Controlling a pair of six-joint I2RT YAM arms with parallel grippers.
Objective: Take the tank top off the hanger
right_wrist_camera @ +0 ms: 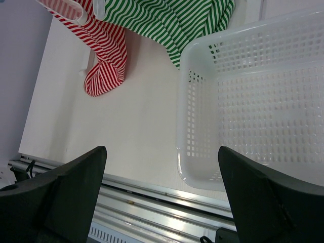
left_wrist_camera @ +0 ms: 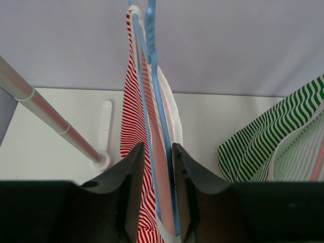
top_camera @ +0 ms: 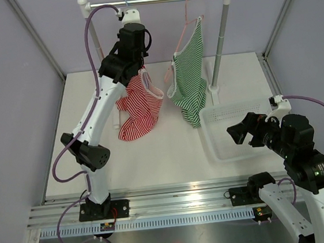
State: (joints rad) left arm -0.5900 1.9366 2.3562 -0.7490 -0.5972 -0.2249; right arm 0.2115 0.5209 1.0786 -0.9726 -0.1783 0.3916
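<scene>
A red-and-white striped tank top (top_camera: 140,109) hangs on a blue hanger (left_wrist_camera: 152,76) at the left of the rail (top_camera: 155,0). My left gripper (top_camera: 139,71) is up at its shoulder. In the left wrist view the left gripper (left_wrist_camera: 158,147) has both fingers closing in on the hanger's blue bars, with the red striped cloth (left_wrist_camera: 132,131) still loose between them. A green-and-white striped tank top (top_camera: 189,78) hangs to the right on a pink hanger (top_camera: 184,26). My right gripper (top_camera: 235,131) hovers high over the basket's near corner, wide open and empty (right_wrist_camera: 162,152).
A white perforated basket (top_camera: 223,150) sits at the right of the table, below the green top's hem. The rack's upright poles (top_camera: 218,40) stand at the back. An aluminium rail (top_camera: 176,201) runs along the near edge. Lavender-grey walls close in both sides.
</scene>
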